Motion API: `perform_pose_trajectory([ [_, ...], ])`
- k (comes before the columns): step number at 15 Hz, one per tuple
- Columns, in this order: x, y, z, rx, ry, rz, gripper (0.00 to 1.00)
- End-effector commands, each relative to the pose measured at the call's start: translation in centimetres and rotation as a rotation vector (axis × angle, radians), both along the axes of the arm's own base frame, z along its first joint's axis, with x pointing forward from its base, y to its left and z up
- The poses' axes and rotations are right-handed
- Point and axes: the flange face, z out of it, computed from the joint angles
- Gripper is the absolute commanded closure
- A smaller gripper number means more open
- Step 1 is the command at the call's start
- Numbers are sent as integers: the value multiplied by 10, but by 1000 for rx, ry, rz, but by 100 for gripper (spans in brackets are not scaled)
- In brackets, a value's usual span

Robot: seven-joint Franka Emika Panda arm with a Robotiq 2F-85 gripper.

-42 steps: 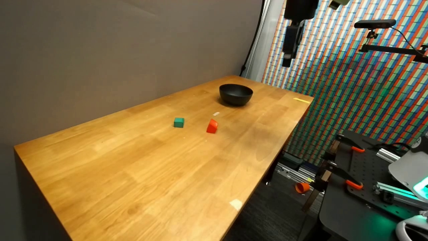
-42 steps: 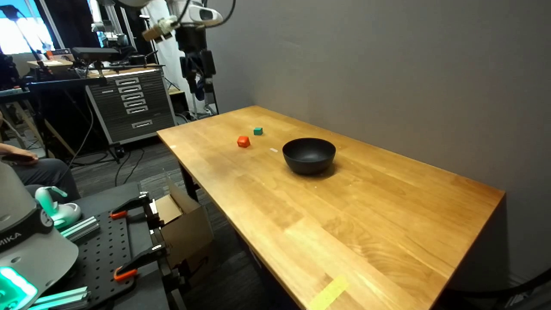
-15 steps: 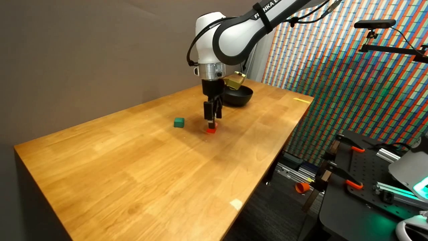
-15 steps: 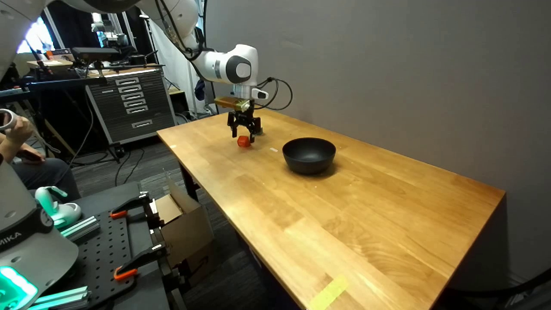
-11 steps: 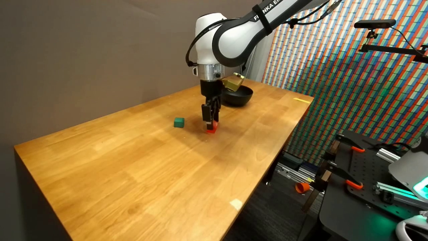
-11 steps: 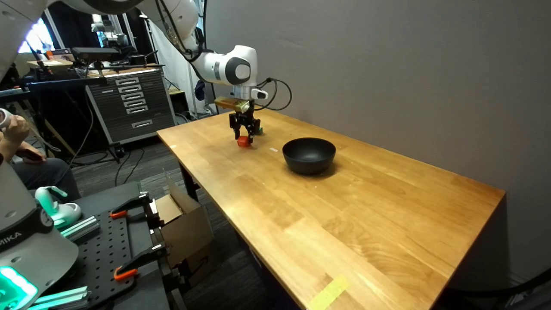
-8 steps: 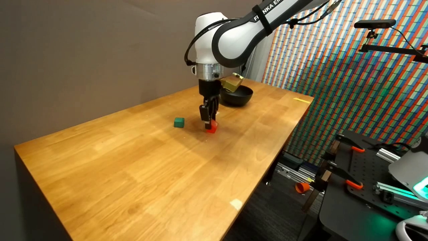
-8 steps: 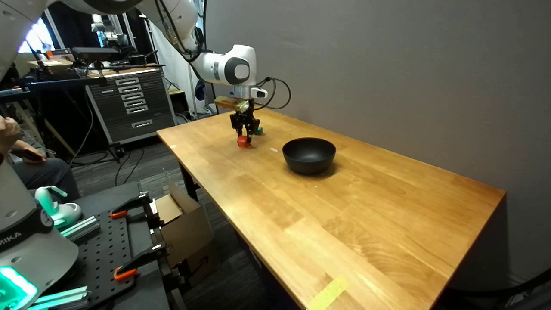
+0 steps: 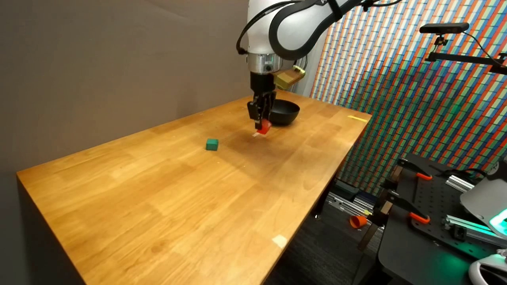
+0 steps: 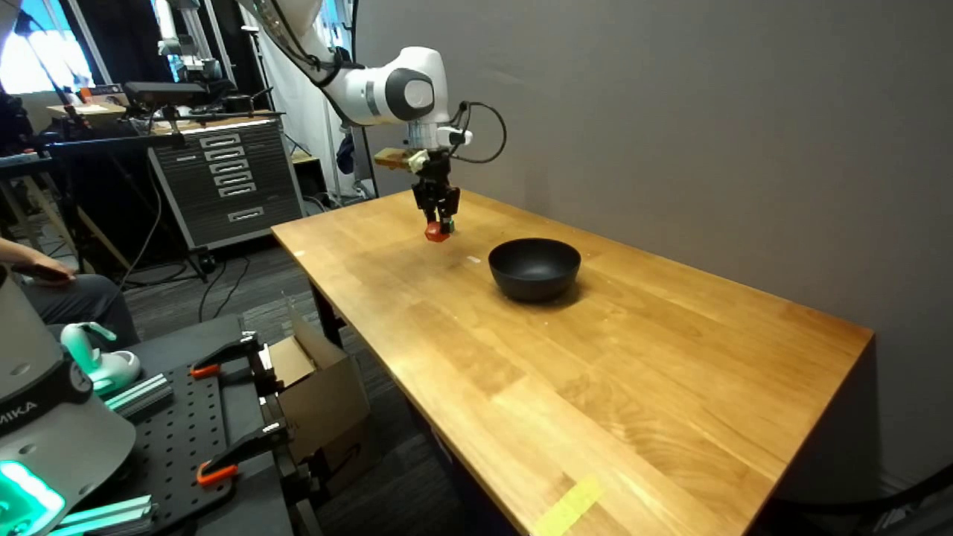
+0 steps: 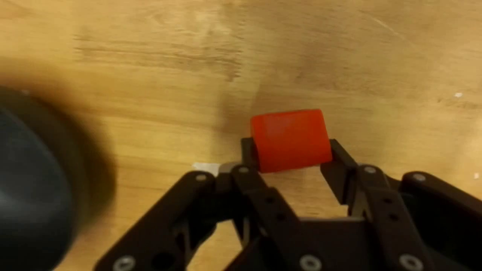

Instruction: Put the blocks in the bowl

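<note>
Up off the table [image 9: 158,198] since the earlier frame: red block [image 11: 292,137]. Your gripper [image 11: 292,150] clamps it, mid wrist view. Bowl [image 11: 32,177] sits at that view's left edge. Green block [image 9: 212,145] on the table, left of center in an exterior view.

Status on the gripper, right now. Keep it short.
Gripper: closed, holding the red block by two opposite sides.
</note>
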Motion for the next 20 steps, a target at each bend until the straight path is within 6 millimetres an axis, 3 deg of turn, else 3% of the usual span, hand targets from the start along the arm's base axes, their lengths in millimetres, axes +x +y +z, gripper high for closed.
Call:
perform_pose_trajectory([
  [1,-23,-29,75,-119,-128,-85,78],
  [4,-23,-49,115,-208,-241,-148,78],
  [7,-19,-72,128,-256,-315,-236,78],
  [16,23,-156,91,-286,-313,-368,78],
  [17,28,-163,86,-277,-306,-371,28],
  [18,31,-168,82,-272,-304,-375,27],
  [20,36,-167,76,-240,-293,-376,14],
])
